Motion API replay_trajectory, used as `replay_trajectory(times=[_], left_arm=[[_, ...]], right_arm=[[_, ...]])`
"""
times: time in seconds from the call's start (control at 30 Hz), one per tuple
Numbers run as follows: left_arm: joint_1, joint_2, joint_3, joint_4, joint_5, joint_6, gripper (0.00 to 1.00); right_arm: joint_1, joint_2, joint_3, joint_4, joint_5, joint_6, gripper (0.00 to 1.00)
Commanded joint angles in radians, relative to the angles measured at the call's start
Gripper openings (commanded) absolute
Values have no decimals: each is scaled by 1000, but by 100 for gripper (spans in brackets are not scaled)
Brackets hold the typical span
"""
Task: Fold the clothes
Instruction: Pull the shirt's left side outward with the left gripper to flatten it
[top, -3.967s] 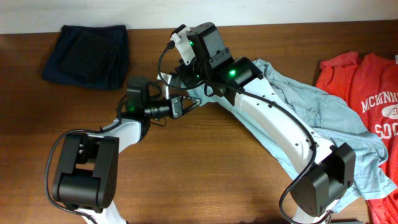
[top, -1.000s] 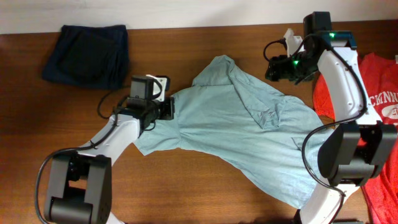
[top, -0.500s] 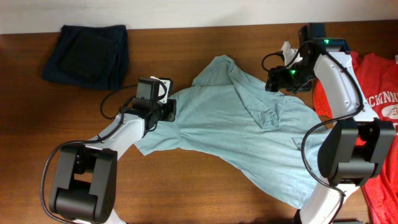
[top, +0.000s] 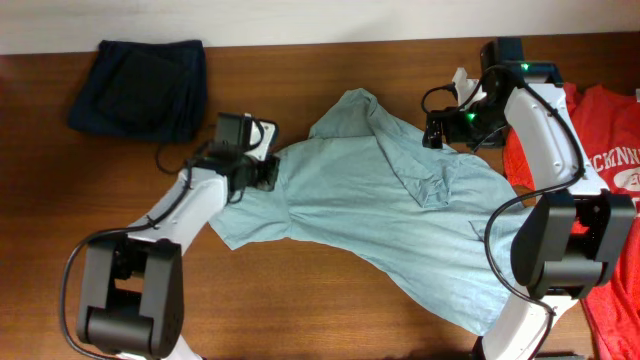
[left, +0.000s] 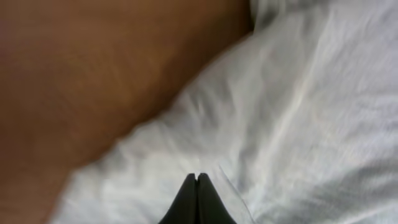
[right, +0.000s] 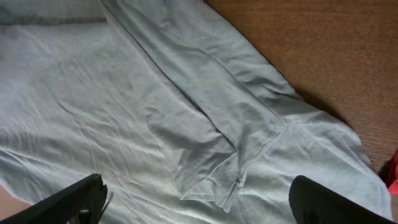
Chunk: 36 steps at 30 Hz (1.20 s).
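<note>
A pale grey-teal T-shirt (top: 350, 220) lies spread and rumpled across the middle of the wooden table (top: 60, 200). My left gripper (top: 268, 173) sits at the shirt's left edge. In the left wrist view it (left: 197, 178) is shut just above the pale cloth (left: 298, 112), with nothing showing between the tips. My right gripper (top: 432, 133) hovers over the shirt's upper right part. In the right wrist view it (right: 208, 199) stands wide open above a folded sleeve hem (right: 217, 180), holding nothing. A red T-shirt (top: 600, 140) with white lettering lies at the right edge.
A dark navy folded garment (top: 140, 88) lies at the back left corner. Bare wood (right: 323, 50) shows beyond the shirt's upper right edge. The right arm reaches over the pale shirt's lower right part, beside the red shirt.
My right gripper has moved far to the right and down and its jaws have spread wider. The left wrist has shifted left and down. The shirt now lies more spread out.
</note>
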Motion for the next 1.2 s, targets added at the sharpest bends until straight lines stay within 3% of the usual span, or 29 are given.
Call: replay_trajectory(times=[0.0,0.4,0.6,0.73,0.83,1.0,1.17], left_arm=[[7,13,37,10,1,92,2],[7,189,38,19,-6,114,2],[10,224,37,-7,-217,102,2],[20,224,37,-77,-418,-68,1],[42,224,37,-140,-473,-178,1],[95,224,31,-233,-486,-310,1],[149,224,26,-288,-469,-356,0]], right_arm=[[2,-7,-6,6,12,-6,99],[2,-7,-6,6,12,-6,99],[2,-7,-6,6,12,-6,98],[2,-7,-6,6,12,-6,99],[2,-7,-6,6,12,-6,99],[2,-7,-6,6,12,-6,99],[2,-7,-6,6,12,-6,98]])
